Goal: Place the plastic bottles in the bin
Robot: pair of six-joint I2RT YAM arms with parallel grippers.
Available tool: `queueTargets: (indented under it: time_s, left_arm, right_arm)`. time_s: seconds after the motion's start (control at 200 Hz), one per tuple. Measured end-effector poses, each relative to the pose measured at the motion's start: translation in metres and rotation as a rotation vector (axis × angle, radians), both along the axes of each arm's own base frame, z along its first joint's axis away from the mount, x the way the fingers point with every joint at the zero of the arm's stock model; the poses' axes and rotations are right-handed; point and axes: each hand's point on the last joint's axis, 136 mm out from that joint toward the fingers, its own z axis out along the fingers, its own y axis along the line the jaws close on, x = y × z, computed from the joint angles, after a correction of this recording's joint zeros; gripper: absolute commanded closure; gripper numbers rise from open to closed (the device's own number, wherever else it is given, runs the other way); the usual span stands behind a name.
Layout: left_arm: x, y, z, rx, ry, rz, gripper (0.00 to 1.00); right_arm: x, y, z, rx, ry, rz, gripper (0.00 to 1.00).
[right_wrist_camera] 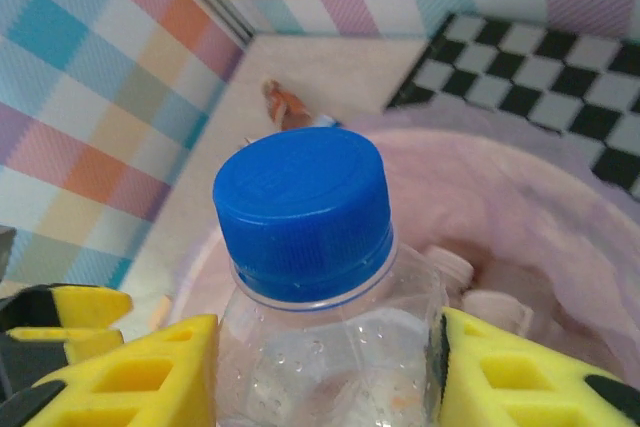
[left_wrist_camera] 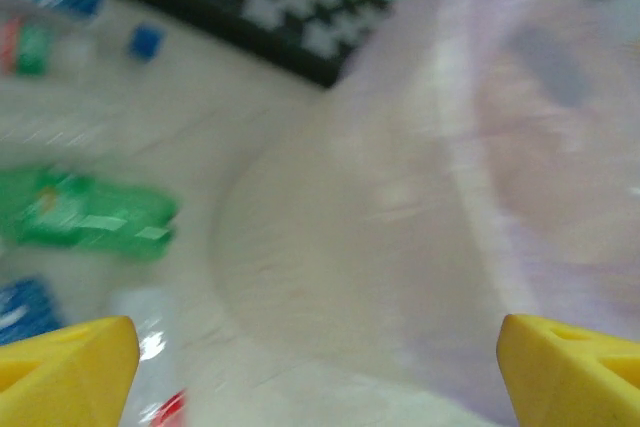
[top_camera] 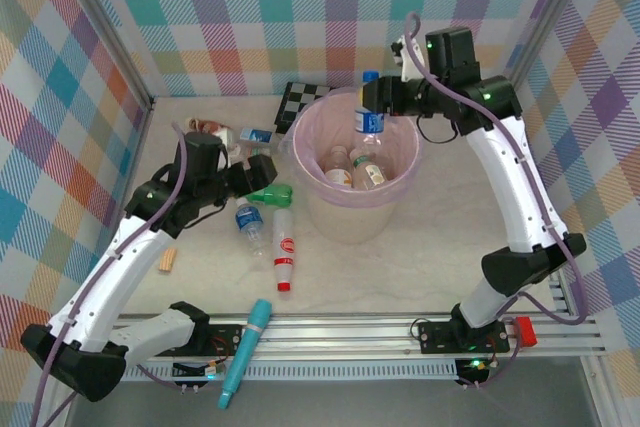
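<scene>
1. The right gripper [top_camera: 380,99] is clenched on a small clear plastic bottle with a blue screw cap [top_camera: 369,117]. In the right wrist view, its yellow fingers [right_wrist_camera: 150,377] press on both sides of the bottle body just below the cap.
2. The held bottle hangs upright above the opening of the large round translucent pale-pink bin [top_camera: 345,219], towards the far rim. It is not touching the contents.
3. Two clear bottles [top_camera: 340,171] lie side by side at the bottom of the bin.
4. The left gripper [top_camera: 262,169] is released. In the left wrist view the two yellow fingertips [left_wrist_camera: 65,367] stand wide apart with nothing between them. That view is blurred.
5. The left gripper is high over the table, just beside the left wall of the bin.
6. A green plastic bottle [top_camera: 272,193] lies on its side on the table, just beside the left gripper and near the foot of the bin.
7. A clear bottle with a blue label [top_camera: 250,223] and a white bottle with a red label and red cap [top_camera: 285,252] lie on the table on the near side of the green one, close together.
8. Further bottles [top_camera: 250,135] lie near the far left wall; their details are too small to tell.
9. A black-and-white checkerboard [top_camera: 300,97] lies flat behind the bin.
10. A teal pen-like tube [top_camera: 245,352] lies across the rail at the near edge.
</scene>
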Motion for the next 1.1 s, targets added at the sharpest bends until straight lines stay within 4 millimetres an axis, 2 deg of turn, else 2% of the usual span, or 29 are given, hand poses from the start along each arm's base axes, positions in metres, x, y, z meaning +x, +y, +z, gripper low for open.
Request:
queueTargets:
  time_s: [0.095, 0.185, 0.46, 0.64, 0.725, 0.855, 1.1]
  left_arm:
    - [-0.013, 0.015, -0.038, 0.051, 0.106, 0.046, 0.11]
    - [-0.024, 0.020, -0.065, 0.076, 0.186, 0.058, 0.12]
    - [-0.051, 0.029, -0.123, 0.090, 0.331, 0.094, 0.17]
    - [-0.064, 0.029, -0.156, 0.086, 0.397, 0.113, 0.18]
    - [-0.066, 0.025, -0.161, 0.075, 0.405, 0.109, 0.18]
    - [-0.065, 0.020, -0.164, 0.064, 0.404, 0.105, 0.18]
    - [-0.066, 0.018, -0.178, 0.061, 0.424, 0.114, 0.21]
  right_arm:
    - [0.001, 0.001, -0.032, -0.064, 0.067, -0.008, 0.53]
    - [0.000, 0.012, -0.057, -0.106, 0.123, 0.012, 0.53]
    - [0.006, 0.047, -0.125, -0.173, 0.261, 0.037, 0.53]
    - [0.014, 0.044, -0.164, -0.209, 0.323, -0.027, 0.53]
    - [0.020, 0.045, -0.176, -0.196, 0.325, -0.054, 0.53]
    - [0.024, 0.044, -0.177, -0.159, 0.288, -0.091, 0.50]
    - [0.034, 0.043, -0.183, -0.142, 0.241, -0.138, 0.31]
